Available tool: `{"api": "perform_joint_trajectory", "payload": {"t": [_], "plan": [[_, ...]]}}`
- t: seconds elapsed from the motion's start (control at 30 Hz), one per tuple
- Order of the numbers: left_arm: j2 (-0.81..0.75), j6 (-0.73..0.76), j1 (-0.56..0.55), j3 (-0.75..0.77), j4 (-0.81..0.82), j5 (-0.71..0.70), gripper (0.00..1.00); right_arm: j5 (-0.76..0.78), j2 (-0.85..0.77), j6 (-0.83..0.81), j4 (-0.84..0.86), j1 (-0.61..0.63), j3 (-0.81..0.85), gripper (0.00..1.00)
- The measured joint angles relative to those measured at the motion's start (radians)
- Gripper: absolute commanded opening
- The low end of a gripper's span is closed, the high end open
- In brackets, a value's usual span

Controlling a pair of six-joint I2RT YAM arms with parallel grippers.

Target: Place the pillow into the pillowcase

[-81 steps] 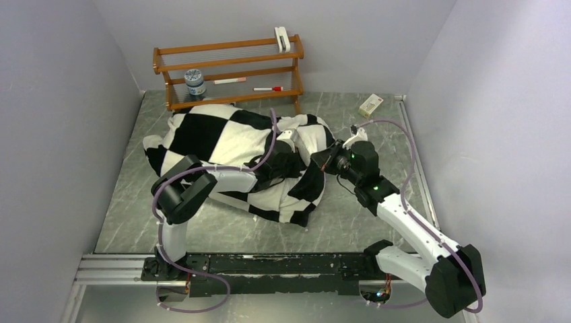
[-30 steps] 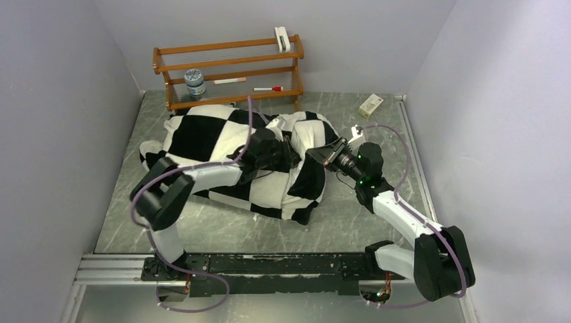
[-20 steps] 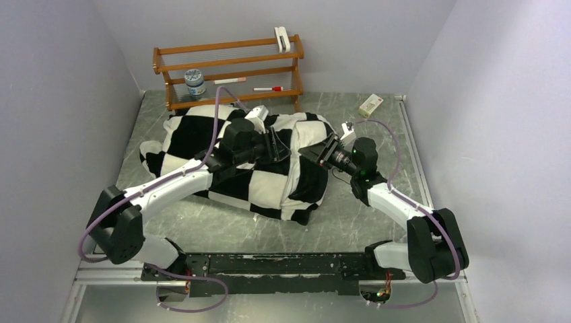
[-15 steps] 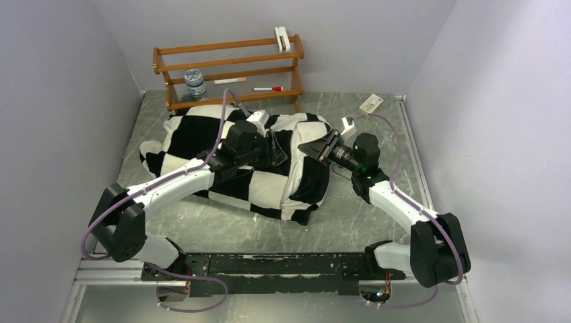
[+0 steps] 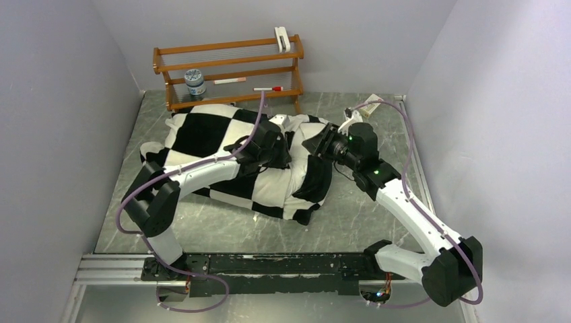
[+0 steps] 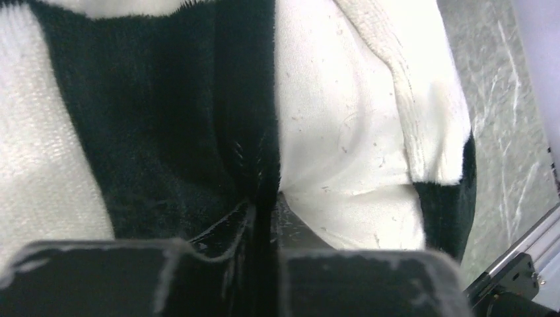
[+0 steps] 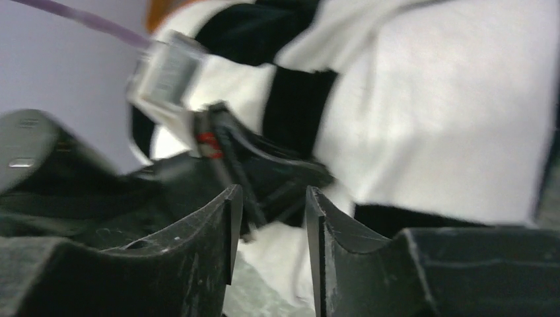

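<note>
Left arm (image 5: 202,176) and right arm (image 5: 412,217) reach inward over the pillowcase (image 5: 202,134).

Jaws close together, seemingly on a black pillowcase (image 6: 165,132) fold.

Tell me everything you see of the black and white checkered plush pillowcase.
The black-and-white checkered plush pillowcase lies bulging and rumpled on the grey marbled table, just before the wooden rack. Its fabric looks soft and fuzzy, with a ribbed hem. The left gripper pinches a black fold on top; the open right gripper hovers at its right end.
</note>
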Motion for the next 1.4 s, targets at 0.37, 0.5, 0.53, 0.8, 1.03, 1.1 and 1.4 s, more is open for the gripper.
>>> {"api": "perform_joint_trajectory", "payload": {"t": [0.37, 0.5, 0.53, 0.8, 1.03, 1.1, 1.4], "plan": [[-0.258, -0.043, -0.002, 0.010, -0.041, 0.104, 0.05, 0.227, -0.071, -0.033, -0.211, 0.009, -0.082, 0.53], [-0.309, -0.079, 0.002, 0.027, -0.027, 0.178, 0.05, 0.174, -0.109, 0.023, -0.143, 0.008, -0.131, 0.41], [-0.304, -0.090, 0.003, 0.028, -0.017, 0.204, 0.05, 0.164, -0.111, 0.035, -0.122, 0.008, -0.143, 0.42], [-0.245, -0.147, 0.003, 0.018, 0.031, 0.311, 0.05, 0.199, 0.008, -0.023, -0.151, 0.015, -0.076, 0.41], [-0.235, -0.185, 0.036, -0.018, 0.093, 0.340, 0.05, 0.411, 0.005, -0.185, -0.303, 0.037, 0.025, 0.11], [-0.224, -0.192, 0.040, -0.019, 0.105, 0.348, 0.05, 0.462, 0.000, -0.210, -0.341, 0.038, 0.036, 0.13], [-0.214, -0.201, 0.048, -0.026, 0.129, 0.359, 0.05, 0.359, -0.089, -0.224, -0.298, 0.049, 0.048, 0.21]]}}
